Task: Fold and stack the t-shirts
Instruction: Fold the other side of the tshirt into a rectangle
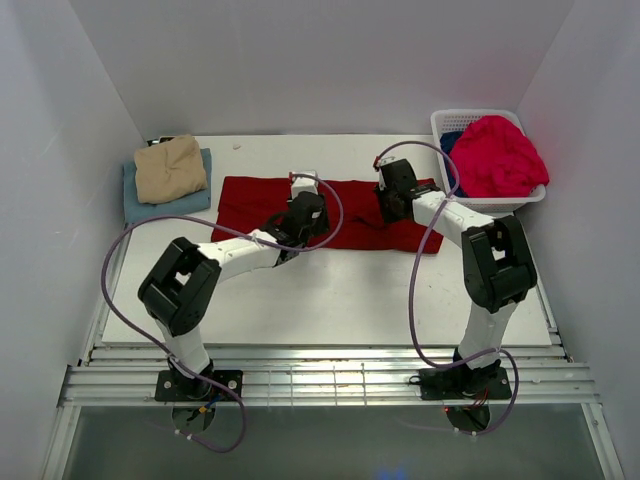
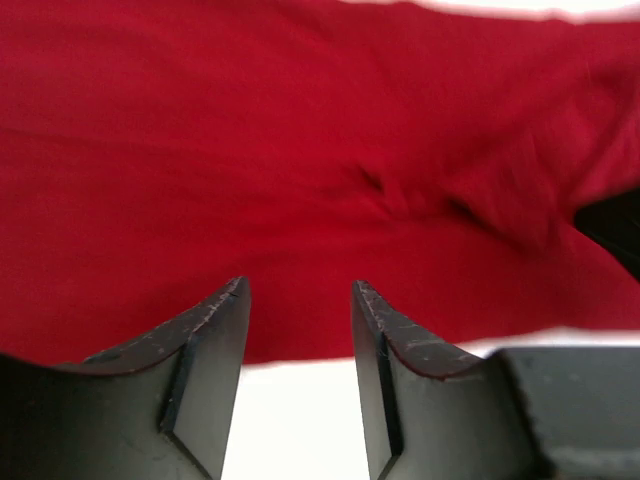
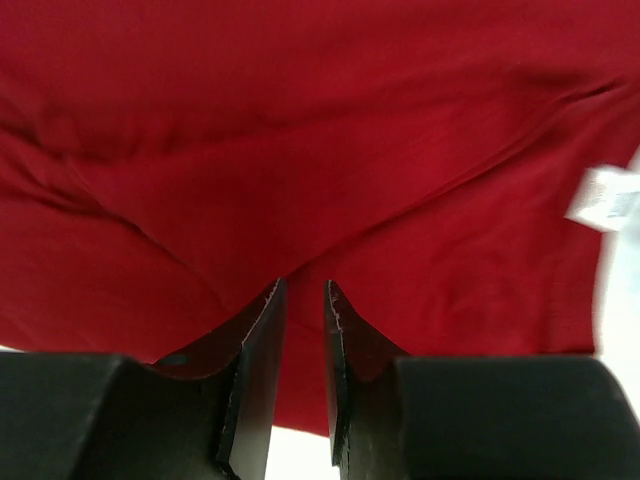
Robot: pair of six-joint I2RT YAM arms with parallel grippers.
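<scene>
A dark red t-shirt (image 1: pixel 365 212) lay spread flat in a wide strip across the middle of the white counter (image 1: pixel 330 300), with both arms reaching over it from the near edge. The left pincer (image 2: pixel 300 287) hovered at the shirt's near hem, its fingers spread with a clear gap and nothing between them; bare counter showed under the gap. The right pincer (image 3: pixel 305 285) hung over the shirt's right part, its fingers parted only by a narrow slit, with no cloth seen caught between them. A small white label (image 3: pixel 605 196) stuck out at the shirt's edge in the right wrist view, and soft creases ran across the cloth under both arms.

At the far left corner a folded tan t-shirt (image 1: pixel 170 168) sat on top of a folded light blue t-shirt (image 1: pixel 135 205). At the far right corner stood a white lattice basket (image 1: pixel 497 204), in which a bright pinkish-red t-shirt (image 1: pixel 500 155) was heaped above the rim, with a deep blue t-shirt (image 1: pixel 452 141) just showing beside it.
</scene>
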